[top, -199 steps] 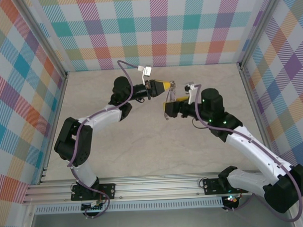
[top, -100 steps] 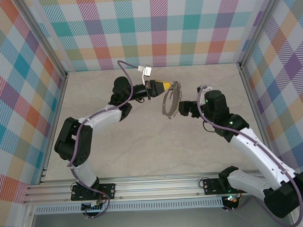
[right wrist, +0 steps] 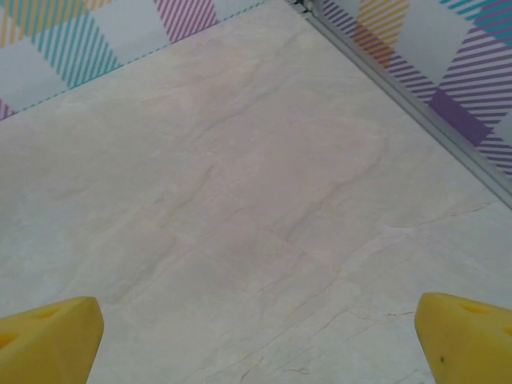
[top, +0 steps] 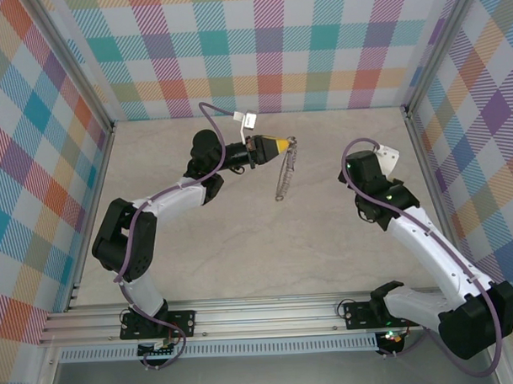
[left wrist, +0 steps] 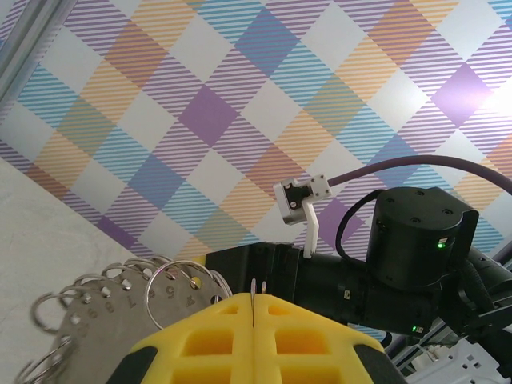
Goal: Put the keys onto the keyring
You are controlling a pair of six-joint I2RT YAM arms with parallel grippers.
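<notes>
- Beige, marble-veined counter point(top: 242, 251) spans the middle of the overhead frame.
- Right hand point(right wrist: 258, 332) is spread wide with nothing between its yellow fingers, which sit at the lower corners of its own wrist view. It is well apart from the ring.
- Left hand point(top: 288, 144) is clamped tight on the keyring, just above centre of the overhead frame. In its wrist view a thin metal edge is pinched in the seam at bottom centre.
- Keyring point(top: 282, 172) hangs edge-on below those fingertips, and I can't tell whether its lower end touches the counter. I judge it stiff, light and slippery, apt to pivot in a pinch, so I'd take it on bare rim.
- Small silvery loops point(left wrist: 48, 316) fringe the rim at lower left of the left wrist view. They look loose and likely to snag, so I'd keep off them.
</notes>
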